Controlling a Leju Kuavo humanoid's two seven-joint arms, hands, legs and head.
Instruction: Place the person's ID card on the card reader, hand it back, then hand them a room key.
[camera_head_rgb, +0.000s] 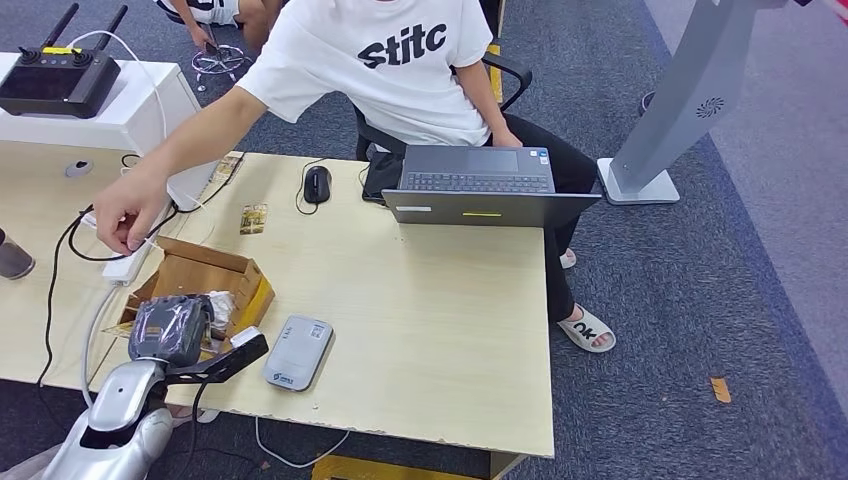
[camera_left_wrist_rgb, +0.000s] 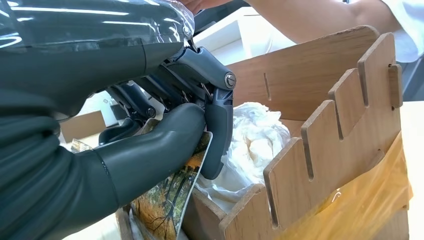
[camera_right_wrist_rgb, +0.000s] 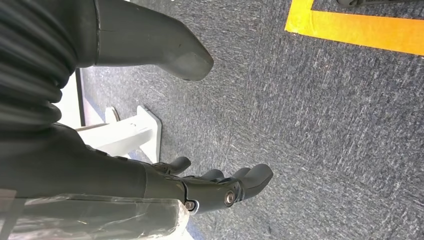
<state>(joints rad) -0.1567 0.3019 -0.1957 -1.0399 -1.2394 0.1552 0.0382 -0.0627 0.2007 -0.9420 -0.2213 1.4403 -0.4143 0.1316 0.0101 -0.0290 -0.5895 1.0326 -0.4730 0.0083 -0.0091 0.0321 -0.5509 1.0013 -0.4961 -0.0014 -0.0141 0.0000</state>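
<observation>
Because the last step of my task calls for a room key, my left hand reaches into the wooden box at the left of the desk, where the key cards seem to be kept. In the left wrist view my thumb and fingers pinch a card printed with a tree picture, holding it at the box's open front edge; I judge this to be the room key. The box has slotted wooden walls, and inside it sits crumpled white wrapping, with yellow film along its outer side. Behind the box, the person's hand stretches across the desk and hovers above a white power strip among dark cables, perhaps ready to receive the card.

Just right of the box, the grey card reader lies flat near the desk's front edge, within easy reach of my left arm. I see no card on it, and I cannot tell where the ID card is. Further back, a small printed card lies loose on the desk, then a black mouse and an open laptop in front of the seated person.

My right hand hangs down over the carpeted floor, fingers loosely apart, holding nothing.
</observation>
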